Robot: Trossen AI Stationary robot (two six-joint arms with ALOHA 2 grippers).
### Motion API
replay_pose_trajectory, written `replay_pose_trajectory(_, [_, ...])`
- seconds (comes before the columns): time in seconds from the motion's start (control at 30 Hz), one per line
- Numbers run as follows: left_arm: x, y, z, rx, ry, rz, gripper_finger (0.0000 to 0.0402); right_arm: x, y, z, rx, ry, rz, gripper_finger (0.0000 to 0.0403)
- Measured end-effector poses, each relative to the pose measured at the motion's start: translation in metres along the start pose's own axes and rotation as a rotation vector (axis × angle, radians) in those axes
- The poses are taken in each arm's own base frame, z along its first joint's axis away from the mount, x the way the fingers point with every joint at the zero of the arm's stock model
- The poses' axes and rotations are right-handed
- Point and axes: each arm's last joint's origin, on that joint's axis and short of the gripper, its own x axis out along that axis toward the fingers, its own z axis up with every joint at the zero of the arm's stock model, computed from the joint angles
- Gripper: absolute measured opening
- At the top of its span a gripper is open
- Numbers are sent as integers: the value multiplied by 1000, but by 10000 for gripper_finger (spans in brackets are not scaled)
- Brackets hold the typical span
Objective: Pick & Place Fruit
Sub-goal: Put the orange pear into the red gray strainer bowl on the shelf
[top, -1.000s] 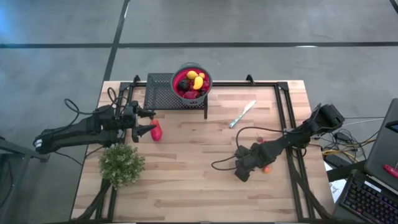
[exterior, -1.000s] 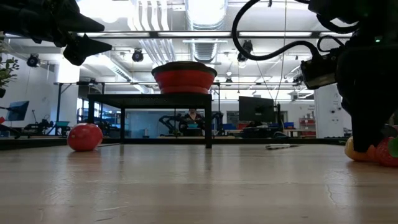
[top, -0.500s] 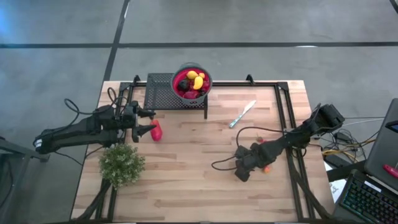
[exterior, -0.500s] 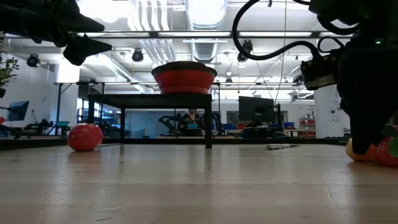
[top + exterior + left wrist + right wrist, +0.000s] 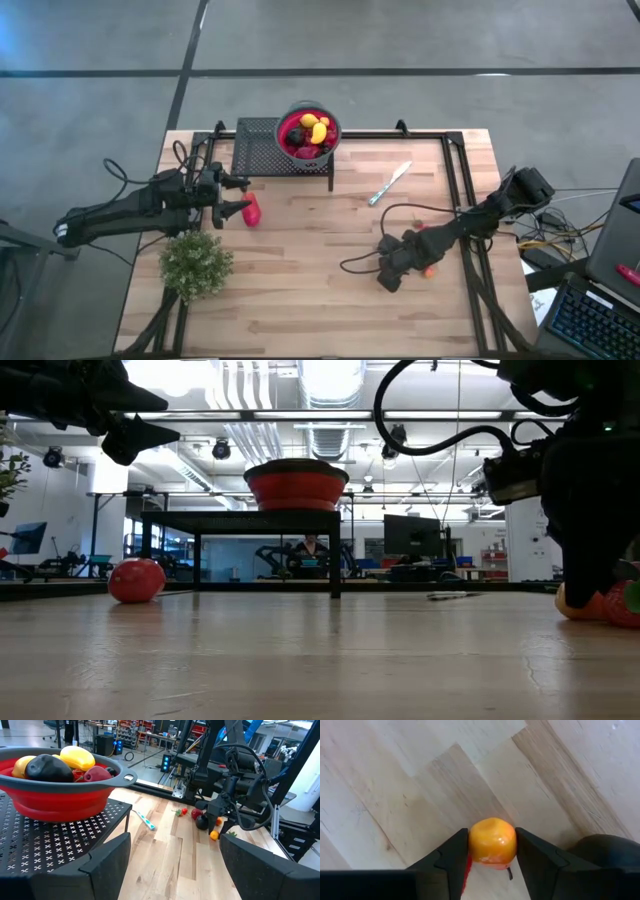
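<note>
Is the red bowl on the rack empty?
No, the red bowl on the black rack holds yellow, dark and red fruit.

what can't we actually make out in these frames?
- High view: the right end effector covers the orange fruit it is closing on; none of it shows.
- Low view: the right arm blocks that fruit, and the picture's right edge cuts the red fruit beside it.
- Low view: the bowl sits above camera height, so its contents are hidden.
- Left wrist view: the far fruits are too small to identify.
</note>
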Motion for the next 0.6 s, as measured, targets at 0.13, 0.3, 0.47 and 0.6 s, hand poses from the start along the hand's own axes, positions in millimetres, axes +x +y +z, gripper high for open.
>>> replay_pose_trajectory(0.13, [0,0,0,0,0,0,312,-1,1,1,-3,-6,11,145])
replay_pose_trajectory(0.3, [0,0,0,0,0,0,312,-5,7,7,-24,-21,35,141])
replay_pose_trajectory(0.47, [0,0,0,0,0,0,312,-12,11,22,-48,-50,59,146])
replay_pose_trajectory(0.6, [0,0,0,0,0,0,312,-22,14,43,-98,-93,86,141])
